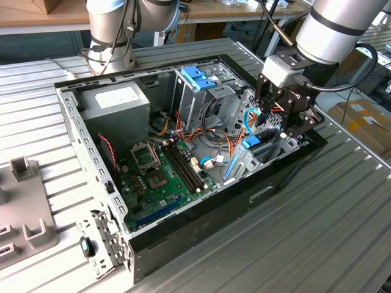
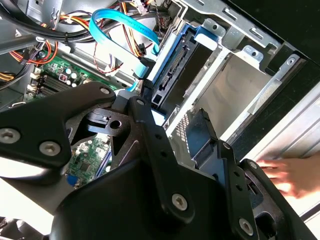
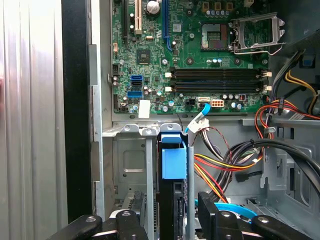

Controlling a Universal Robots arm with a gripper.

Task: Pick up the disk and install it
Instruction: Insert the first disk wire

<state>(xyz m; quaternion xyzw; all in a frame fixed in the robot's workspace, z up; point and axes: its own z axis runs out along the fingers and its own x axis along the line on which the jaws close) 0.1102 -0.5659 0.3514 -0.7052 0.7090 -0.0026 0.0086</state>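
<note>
The disk [image 3: 173,165] stands edge-on in a metal bay at the corner of the open computer case [image 1: 201,226], its light-blue carrier rail facing up. In the second wrist view the disk [image 2: 175,75] sits deep in the bay, framed by the blue rail. In the exterior view the blue carrier [image 1: 252,143] shows just under my gripper [image 1: 273,131]. My gripper [image 3: 172,222] straddles the disk, a black finger [image 3: 132,225] on each side, with small gaps to the disk. The gripper [image 2: 170,110] is open, and the perforated bay wall shows between the fingers.
Green motherboard [image 3: 200,50] covers part of the case floor. Orange, red and yellow cables [image 3: 220,165] and a blue ribbon cable [image 2: 120,30] run beside the bay. A drive cage with a blue latch [image 1: 198,76] and a grey power supply [image 1: 116,101] stand behind. A person's hand [image 2: 290,177] rests outside the case.
</note>
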